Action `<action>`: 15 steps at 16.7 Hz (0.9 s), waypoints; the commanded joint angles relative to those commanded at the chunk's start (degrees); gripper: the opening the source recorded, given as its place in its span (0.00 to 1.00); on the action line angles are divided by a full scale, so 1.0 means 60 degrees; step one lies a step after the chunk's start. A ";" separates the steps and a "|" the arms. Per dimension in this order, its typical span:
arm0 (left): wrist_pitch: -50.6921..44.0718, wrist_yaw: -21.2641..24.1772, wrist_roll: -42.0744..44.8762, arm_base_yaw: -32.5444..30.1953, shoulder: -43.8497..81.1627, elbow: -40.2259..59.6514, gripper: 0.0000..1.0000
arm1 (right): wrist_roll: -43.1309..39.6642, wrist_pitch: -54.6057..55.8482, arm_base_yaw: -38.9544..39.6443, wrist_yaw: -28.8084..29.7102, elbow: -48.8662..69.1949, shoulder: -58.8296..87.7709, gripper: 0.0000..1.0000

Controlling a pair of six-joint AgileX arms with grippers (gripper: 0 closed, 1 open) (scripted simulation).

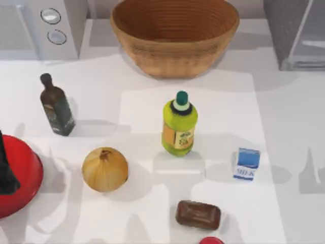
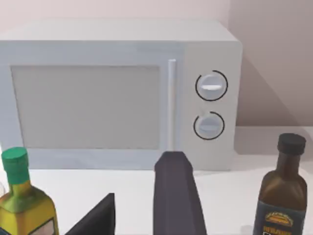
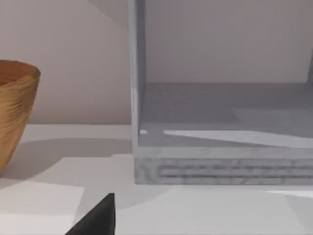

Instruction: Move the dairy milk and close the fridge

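Observation:
The dairy milk (image 1: 247,163), a small carton with a blue top and a white lower part, stands on the table's right side, with no gripper near it. The fridge (image 1: 284,30) is a grey speckled box at the back right corner. In the right wrist view the fridge (image 3: 220,166) faces me open, showing its pale interior. A dark part of my right gripper (image 3: 98,218) sits low in that view, well short of the fridge. My left gripper (image 2: 134,213) is open and empty, facing the white microwave (image 2: 117,93). A dark part of my left arm (image 1: 6,168) sits at the left edge.
A wicker basket (image 1: 175,35) stands at the back centre, the microwave (image 1: 51,25) at the back left. Also on the table are a dark bottle (image 1: 57,107), a yellow-green bottle (image 1: 179,127), an onion (image 1: 104,169), a brown bar (image 1: 198,214) and a red bowl (image 1: 23,178).

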 joint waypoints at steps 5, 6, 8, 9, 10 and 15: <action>0.0000 0.0000 0.0000 0.0000 0.0000 0.0000 1.00 | 0.0018 0.0622 0.0664 0.0664 0.0011 0.0644 1.00; 0.0000 0.0000 0.0000 0.0000 0.0000 0.0000 1.00 | 0.0028 0.0975 0.1075 0.1074 0.0019 0.1013 1.00; 0.0000 0.0000 0.0000 0.0000 0.0000 0.0000 1.00 | 0.0048 0.1835 0.2152 0.2149 0.0039 0.1936 1.00; 0.0000 0.0000 0.0000 0.0000 0.0000 0.0000 1.00 | 0.0057 0.2312 0.2780 0.2779 0.0049 0.2460 1.00; 0.0000 0.0000 0.0000 0.0000 0.0000 0.0000 1.00 | 0.0063 0.2804 0.3446 0.3449 0.0058 0.3004 1.00; 0.0000 0.0000 0.0000 0.0000 0.0000 0.0000 1.00 | 0.0085 0.5214 0.6709 0.6750 0.0115 0.5624 1.00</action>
